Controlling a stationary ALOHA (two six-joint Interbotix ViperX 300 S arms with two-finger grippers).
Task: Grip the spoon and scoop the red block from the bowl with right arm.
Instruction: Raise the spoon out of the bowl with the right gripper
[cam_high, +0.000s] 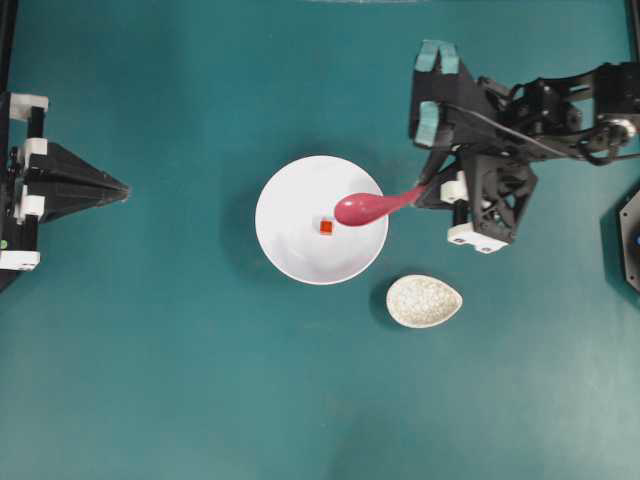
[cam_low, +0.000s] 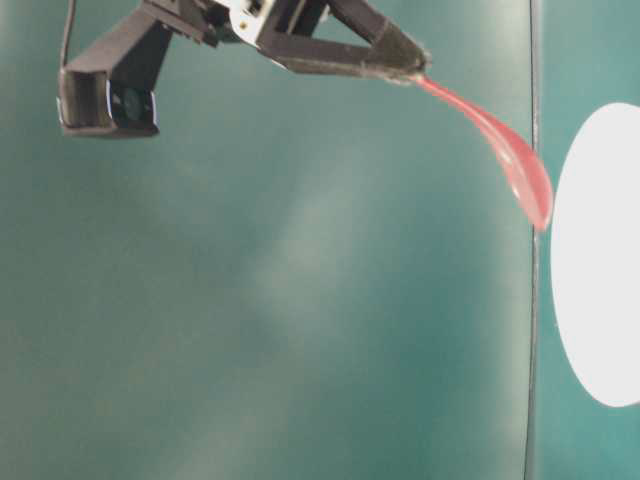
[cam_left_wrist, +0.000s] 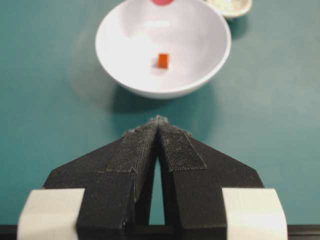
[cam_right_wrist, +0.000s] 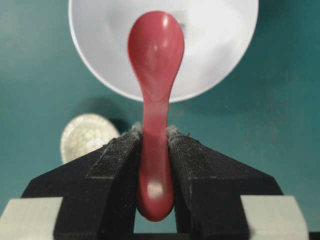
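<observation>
Right gripper (cam_right_wrist: 155, 137) clamps spoon (cam_right_wrist: 155, 65) handle; spoon bowl above white bowl (cam_high: 300, 250), just beside red block (cam_high: 326, 227). Left gripper (cam_left_wrist: 158, 122) closed, empty.

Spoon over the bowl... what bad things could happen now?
The right hand pinches only the handle of the spoon, so pushing might twist it loose. The block is tiny and could slide away up the smooth wall of the bowl. A hard push may also shove the bowl.
</observation>
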